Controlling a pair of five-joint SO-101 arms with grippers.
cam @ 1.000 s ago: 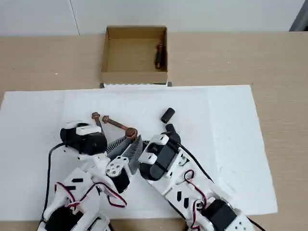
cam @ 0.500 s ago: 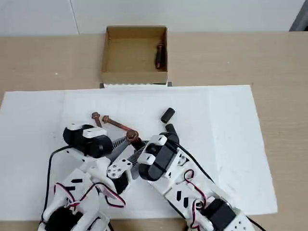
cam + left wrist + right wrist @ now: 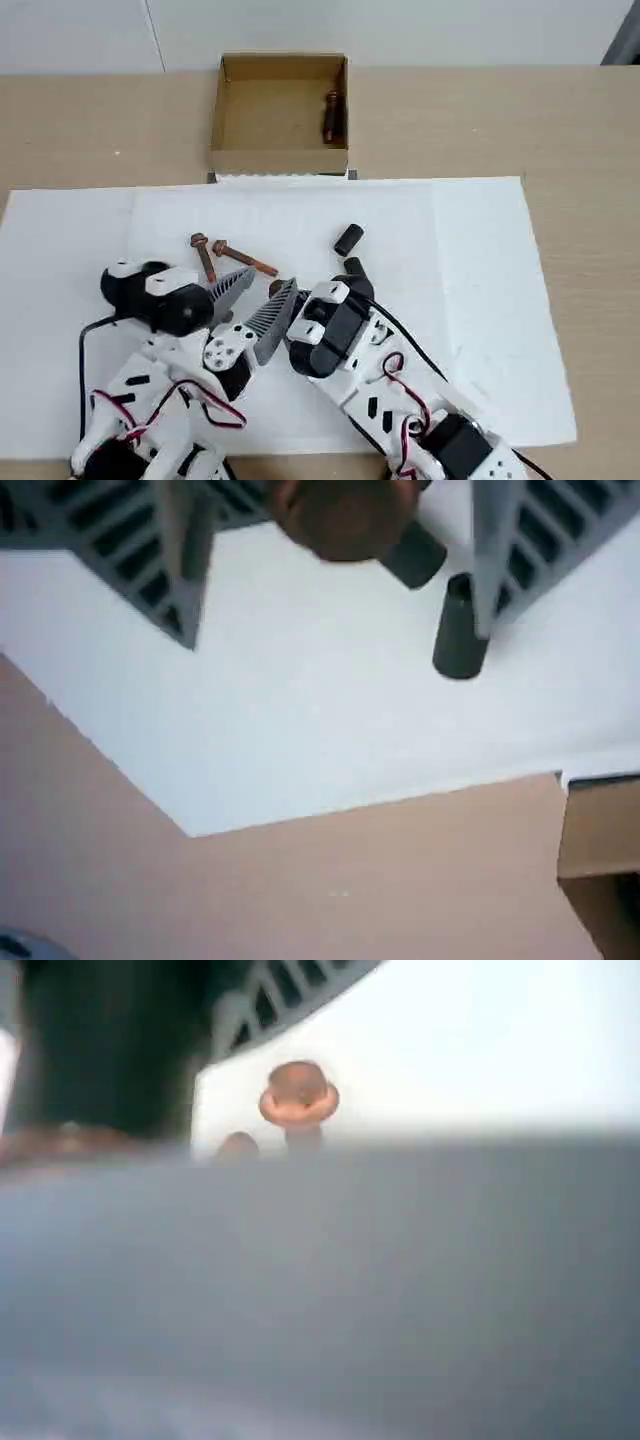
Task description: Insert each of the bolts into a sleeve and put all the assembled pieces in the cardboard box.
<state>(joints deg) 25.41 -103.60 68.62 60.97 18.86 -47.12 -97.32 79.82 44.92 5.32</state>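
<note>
Two bolts (image 3: 203,256) lie loose on the white paper (image 3: 480,300), just beyond my left fingers (image 3: 235,288), which stand wide apart and hold nothing. A third bolt head (image 3: 345,515) shows between them, untouched. My right arm (image 3: 325,325) is close beside; it holds a bolt. The bolts look small, stiff and light, so I judge the shank near the head is the safest place to pinch. Two sleeves lie near. The cardboard box (image 3: 280,160) stands on the wooden worktop (image 3: 500,110) behind the paper, with one piece (image 3: 332,115) inside.
</note>
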